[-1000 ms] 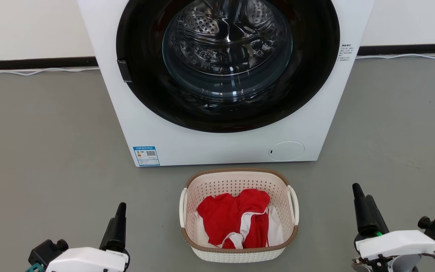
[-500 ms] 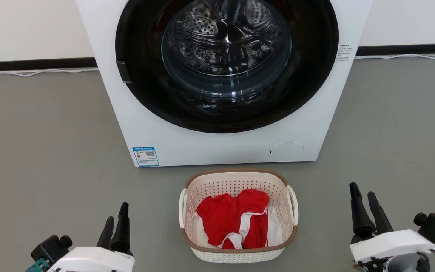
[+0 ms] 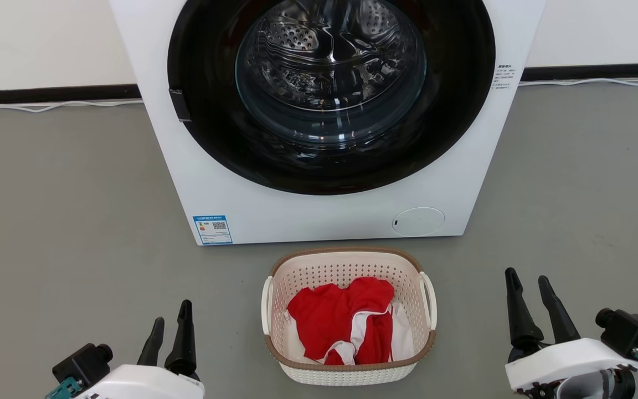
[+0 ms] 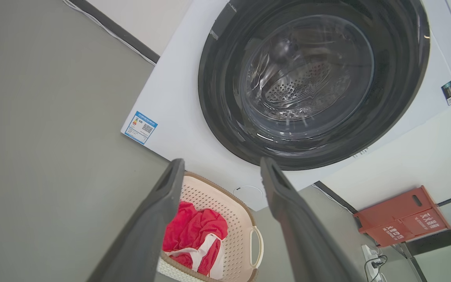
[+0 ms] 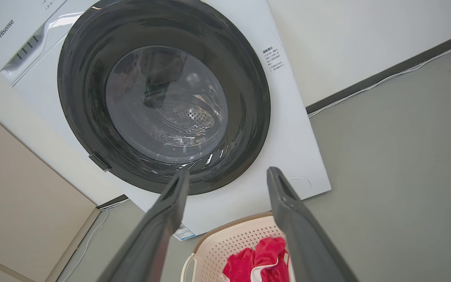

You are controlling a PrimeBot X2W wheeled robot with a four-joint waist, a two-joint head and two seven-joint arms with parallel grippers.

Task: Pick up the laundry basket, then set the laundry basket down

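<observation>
Since a second ago my fingers have stayed open on both sides: my left gripper (image 3: 171, 313) has turned in place, and my right gripper (image 3: 527, 275) has turned too

From the head, the basket sits on the grey floor (image 3: 75, 221) at 6 o'clock of the washing machine (image 3: 324, 219), just in front of it, with a red garment (image 3: 341, 316) heaped inside. My left gripper is at the basket's 8 o'clock and my right at its 3 o'clock; both are open, empty and well apart from it.

Through my left wrist, my parted fingers (image 4: 159, 211) frame the basket (image 4: 225, 207) at 6 o'clock, with its far loop handle (image 4: 257, 246) at 5 o'clock.

Through my right wrist, the gap between my fingers (image 5: 296, 219) holds the basket's wall (image 5: 241, 239) at 6 o'clock, a handle (image 5: 185, 269) at 7 o'clock.

I judge I am only approaching. To do this well I should lower both arms together, bring each open gripper to its own side handle, close on both evenly, and lift level so the clothes stay in and the basket clears the machine's front
</observation>
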